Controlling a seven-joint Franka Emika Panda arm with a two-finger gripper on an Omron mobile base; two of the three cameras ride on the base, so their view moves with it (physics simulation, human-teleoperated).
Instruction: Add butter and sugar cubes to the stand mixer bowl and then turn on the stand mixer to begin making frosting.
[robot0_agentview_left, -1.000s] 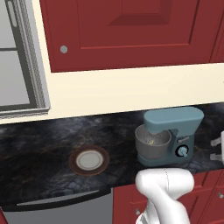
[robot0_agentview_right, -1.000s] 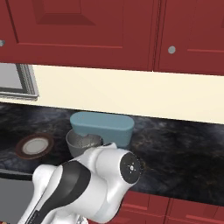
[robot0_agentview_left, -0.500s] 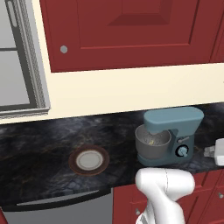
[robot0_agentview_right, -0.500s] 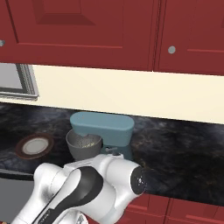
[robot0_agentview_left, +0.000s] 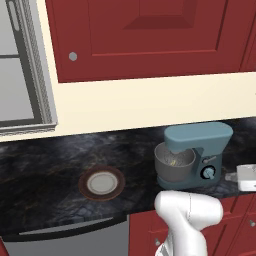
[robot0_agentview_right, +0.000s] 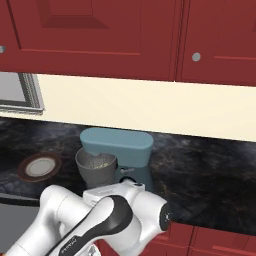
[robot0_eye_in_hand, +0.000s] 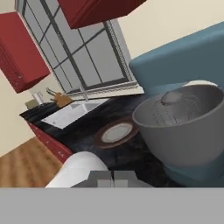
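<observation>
On the dark marbled desk (robot0_agentview_left: 50, 172) under the red cabinets (robot0_agentview_left: 150, 35), we have the teal-blue stand mixer (robot0_agentview_left: 200, 145) standing at the right end, with the stand mixer bowl (robot0_agentview_left: 173, 164) seated under its head. A round white plate (robot0_agentview_left: 101, 183) with a brown rim lies well apart to the mixer's left, bare. The hand view shows the wire whisk (robot0_eye_in_hand: 173, 107) hanging inside the grey bowl, and the right base view catches something pale yellow against the bowl's inner wall, which we judge to be the butter (robot0_agentview_right: 102, 163); we cannot make out sugar cubes. That suggests the filling is done and the step in hand is switching the mixer on. The round knob (robot0_agentview_left: 208, 173) sits low on the mixer's base, facing us. Our hand is closed right down, with nothing between its fingers; its tips (robot0_eye_in_hand: 113, 178) just show at the bottom of the hand view, low and beside the bowl's foot. Shut fingers suit a push or a nudge on the knob better than a pinch, so we would bring the tips squarely onto the knob's face or edge, keep below the bowl's wide rim, and press or turn gently so the mixer does not slide on the desk. The risk we see is bumping the bowl instead, since it overhangs close to the knob.
</observation>
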